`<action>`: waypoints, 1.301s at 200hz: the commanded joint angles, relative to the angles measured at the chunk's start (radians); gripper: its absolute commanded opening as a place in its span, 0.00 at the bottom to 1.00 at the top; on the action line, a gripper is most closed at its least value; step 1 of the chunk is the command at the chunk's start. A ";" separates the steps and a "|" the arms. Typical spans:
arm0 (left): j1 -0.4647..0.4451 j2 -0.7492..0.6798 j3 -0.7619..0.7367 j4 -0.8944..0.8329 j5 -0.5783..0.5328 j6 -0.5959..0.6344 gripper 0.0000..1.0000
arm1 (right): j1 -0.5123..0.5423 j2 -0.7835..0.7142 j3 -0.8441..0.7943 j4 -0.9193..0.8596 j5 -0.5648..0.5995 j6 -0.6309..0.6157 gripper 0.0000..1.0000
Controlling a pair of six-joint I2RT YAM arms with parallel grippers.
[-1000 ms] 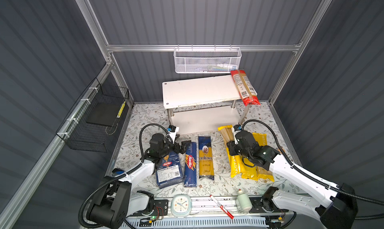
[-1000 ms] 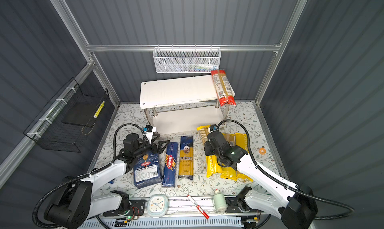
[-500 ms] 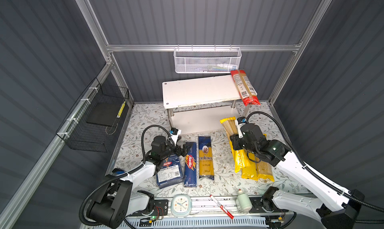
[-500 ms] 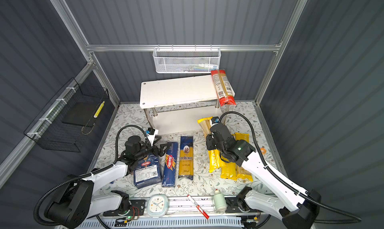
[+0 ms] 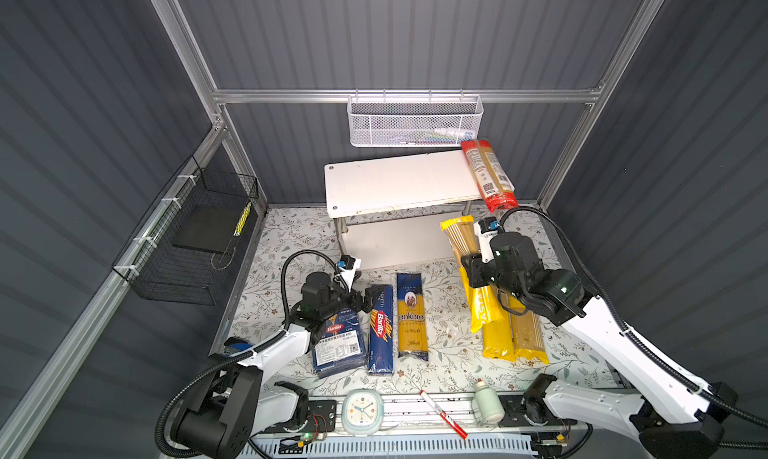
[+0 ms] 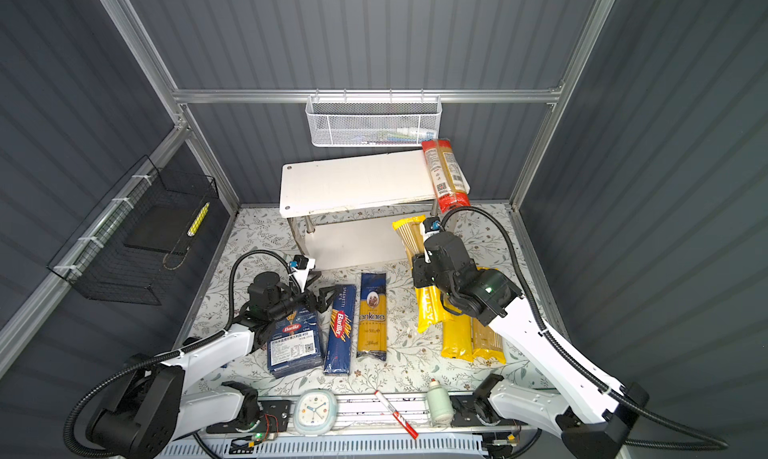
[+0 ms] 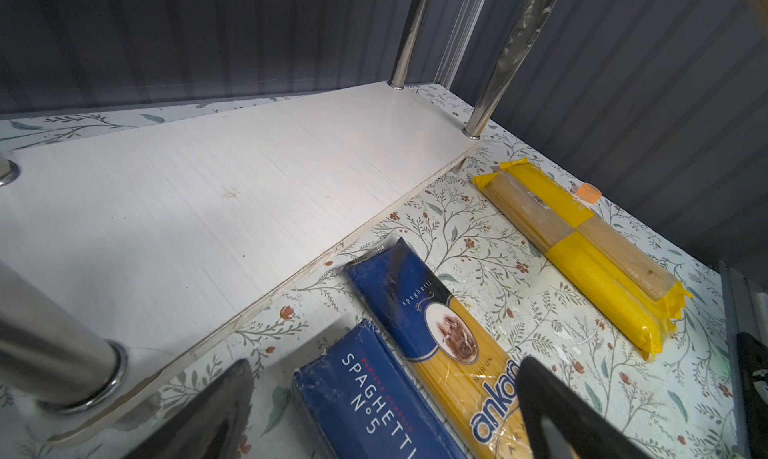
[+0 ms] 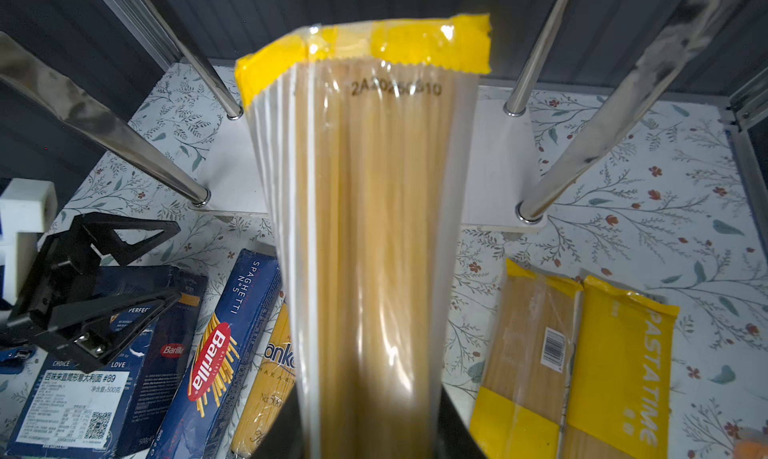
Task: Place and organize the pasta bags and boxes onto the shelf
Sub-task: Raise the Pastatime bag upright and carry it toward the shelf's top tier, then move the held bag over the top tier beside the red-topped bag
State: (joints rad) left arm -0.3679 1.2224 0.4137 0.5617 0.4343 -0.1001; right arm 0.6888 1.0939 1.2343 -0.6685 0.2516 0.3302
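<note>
My right gripper [image 5: 473, 265] is shut on a yellow Pastatime bag [image 5: 459, 236], lifted and tilted, its upper end near the right front leg of the white shelf [image 5: 399, 182]. In the right wrist view that bag [image 8: 374, 228] runs out from between the jaws toward the lower board [image 8: 494, 166]. A red-and-clear bag [image 5: 488, 174] lies across the top board's right end. Two yellow bags [image 5: 513, 336] lie on the table. My left gripper [image 5: 365, 301] stands open over the far end of the narrow Barilla box [image 7: 374, 407], between the wide box [image 5: 338, 344] and the ankara bag [image 5: 410, 315].
A white mesh basket [image 5: 415, 120] hangs on the back wall above the shelf. A black wire basket [image 5: 195, 245] hangs on the left wall. A clock [image 5: 361, 409], a red marker [image 5: 442, 413] and a small bottle [image 5: 487, 403] lie along the front rail.
The right gripper has lifted the yellow bag off the table and carried it back toward the shelf. The left gripper has shifted slightly right, toward the narrow box.
</note>
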 commanded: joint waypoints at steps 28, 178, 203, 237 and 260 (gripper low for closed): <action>-0.002 -0.013 -0.003 -0.018 -0.010 0.023 0.99 | 0.003 0.061 0.188 0.033 0.031 -0.071 0.31; -0.002 -0.016 -0.003 -0.025 -0.019 0.029 0.99 | -0.150 0.294 0.589 0.049 -0.067 -0.183 0.30; -0.002 -0.011 0.000 -0.025 -0.015 0.026 0.99 | -0.176 0.328 0.637 0.061 -0.087 -0.184 0.30; -0.002 0.001 0.002 -0.022 -0.015 0.029 0.99 | -0.210 0.386 0.702 0.087 -0.110 -0.182 0.30; -0.002 -0.003 0.003 -0.024 -0.017 0.031 0.99 | -0.225 0.432 0.757 0.092 -0.124 -0.184 0.30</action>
State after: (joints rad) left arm -0.3679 1.2217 0.4137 0.5533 0.4194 -0.0963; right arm 0.4812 1.5070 1.8908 -0.7136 0.1543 0.1551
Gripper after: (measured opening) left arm 0.993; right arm 0.302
